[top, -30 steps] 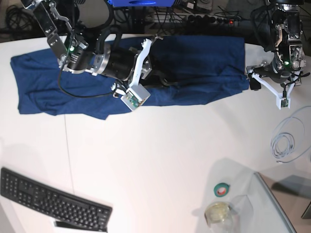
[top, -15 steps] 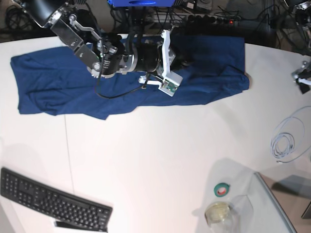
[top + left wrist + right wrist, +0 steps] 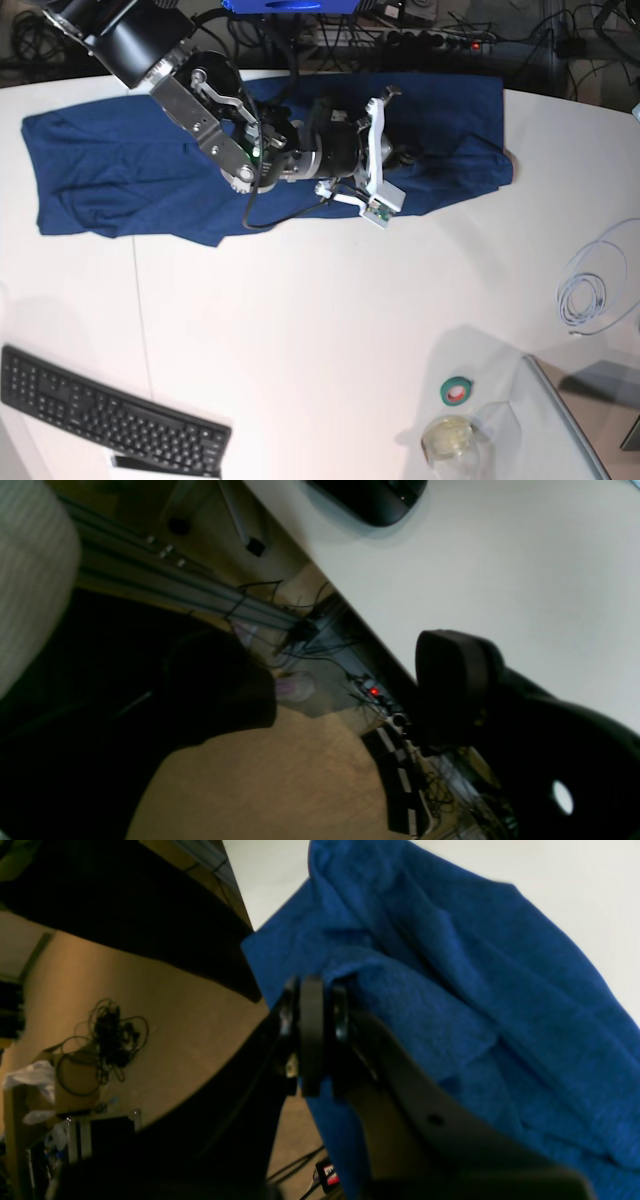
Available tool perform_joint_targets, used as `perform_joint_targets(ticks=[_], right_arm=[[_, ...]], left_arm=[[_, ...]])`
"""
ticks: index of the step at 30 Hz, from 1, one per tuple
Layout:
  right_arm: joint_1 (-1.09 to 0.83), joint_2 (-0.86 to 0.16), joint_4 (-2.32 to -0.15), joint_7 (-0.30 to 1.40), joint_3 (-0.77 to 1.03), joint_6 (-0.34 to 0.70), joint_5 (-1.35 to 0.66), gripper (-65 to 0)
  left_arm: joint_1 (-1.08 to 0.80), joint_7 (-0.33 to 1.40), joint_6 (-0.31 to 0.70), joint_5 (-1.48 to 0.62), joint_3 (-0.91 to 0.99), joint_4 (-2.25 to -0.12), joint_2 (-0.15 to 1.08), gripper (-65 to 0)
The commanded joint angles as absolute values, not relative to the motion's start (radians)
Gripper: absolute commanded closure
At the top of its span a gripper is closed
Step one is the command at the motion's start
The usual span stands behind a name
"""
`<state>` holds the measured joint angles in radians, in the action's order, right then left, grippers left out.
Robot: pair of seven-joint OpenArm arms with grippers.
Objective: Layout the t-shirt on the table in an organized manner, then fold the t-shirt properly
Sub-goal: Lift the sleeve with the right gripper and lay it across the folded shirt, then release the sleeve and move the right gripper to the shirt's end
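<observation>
Nearest, on the left, lies one black keyboard (image 3: 110, 415). On the near right are one clear jar (image 3: 450, 438), one green roll of tape (image 3: 457, 390) just beyond it, and the corner of one clear sheet (image 3: 560, 410). Farther along the right side lies one coil of white cable (image 3: 590, 295). One thin dark seam (image 3: 142, 330) runs near to far across the white table (image 3: 320, 330).

There is one t-shirt (image 3: 120, 180), spread flat along the far side of the table. Its long axis runs left to right, from the far left almost to the far right, and its far edge lies along the table's far rim. I cannot tell which end is the collar.

Two arms are present, but the base view shows only one clearly. It reaches in from the far left and lies low over the middle of the shirt. Its right gripper (image 3: 398, 155) points right. In the right wrist view, the right gripper (image 3: 312, 990) has its jaws pressed together, and blue cloth (image 3: 450, 990) is bunched against the tips. I cannot tell whether a fold is pinched between them.

The left gripper (image 3: 340, 690) shows only in the left wrist view. It hangs beyond the table's edge (image 3: 500, 580) with its jaws wide apart, only floor and cables showing between them.
</observation>
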<state>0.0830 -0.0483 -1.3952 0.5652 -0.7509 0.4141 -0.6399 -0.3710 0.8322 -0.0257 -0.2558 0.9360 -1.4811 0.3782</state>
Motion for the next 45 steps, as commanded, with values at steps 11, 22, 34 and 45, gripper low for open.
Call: perform_joint_targets(ticks=[11,22,34,45], right_arm=[[0.143,0.042,-1.336,0.539,-0.88,0.424,-0.659,-2.7],[0.208,0.091,-1.299,0.538,-0.969,0.343,-0.659,-2.7],[0.242,0.091,-1.325,0.536,-1.024,0.203,-0.659,-17.7],[0.093,-0.208,-1.727,0.61,-0.601,0.196,-0.662,-42.8]], left_arm=[[-0.384,0.817,-0.031,-0.248,0.848,-1.492,0.4,-56.9],[-0.374,0.817,-0.031,-0.248,0.8,-1.491,0.397,-56.9],[-0.374,0.817,-0.031,-0.248,0.8,-1.489,0.397,-56.9],[-0.371,0.814,-0.031,-0.252,0.8,-1.489,0.397,-56.9]])
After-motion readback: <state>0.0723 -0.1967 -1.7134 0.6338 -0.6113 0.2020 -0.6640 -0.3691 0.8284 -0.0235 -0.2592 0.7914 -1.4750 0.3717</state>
